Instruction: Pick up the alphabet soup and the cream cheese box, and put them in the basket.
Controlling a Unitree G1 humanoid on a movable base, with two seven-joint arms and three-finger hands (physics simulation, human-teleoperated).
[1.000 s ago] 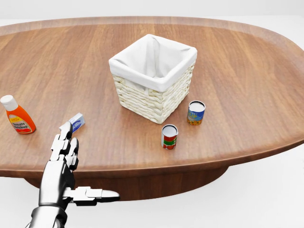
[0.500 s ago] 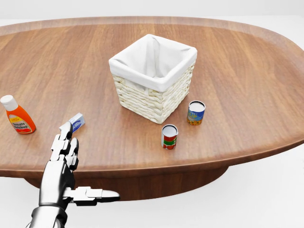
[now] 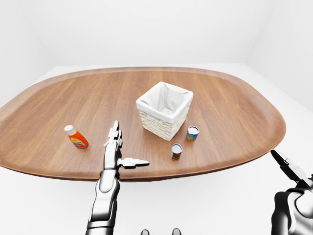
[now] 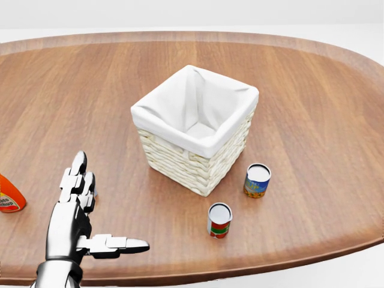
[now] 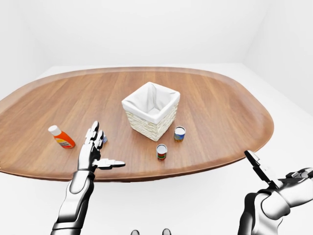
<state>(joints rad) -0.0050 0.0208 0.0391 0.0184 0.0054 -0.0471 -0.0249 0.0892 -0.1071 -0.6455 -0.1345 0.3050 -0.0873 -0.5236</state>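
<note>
The wicker basket (image 4: 198, 162) with a white cloth lining stands mid-table. Below and right of it stand two small cans: a blue-and-yellow one (image 4: 257, 180) and a red-and-green one (image 4: 219, 220); their labels are too small to read. The small blue-and-white cream cheese box (image 5: 104, 139) peeks out beside my left hand in the right-eye view and is hidden behind that hand in the head view. My left hand (image 4: 108, 204) hovers open over the table's near edge, fingers straight, thumb out to the right, holding nothing. My right hand (image 5: 266, 176) is low at the right, off the table, fingers outstretched.
An orange ketchup bottle (image 3: 77, 137) with a white cap stands left of my left hand, half cut off at the head view's left edge. The oval wooden table (image 3: 230, 107) has a raised rim; white floor and walls surround it.
The whole head view has shifted: the camera is closer, so the basket and cans look larger and sit lower. The cream cheese box, seen above my left fingertips before, is now behind the hand.
</note>
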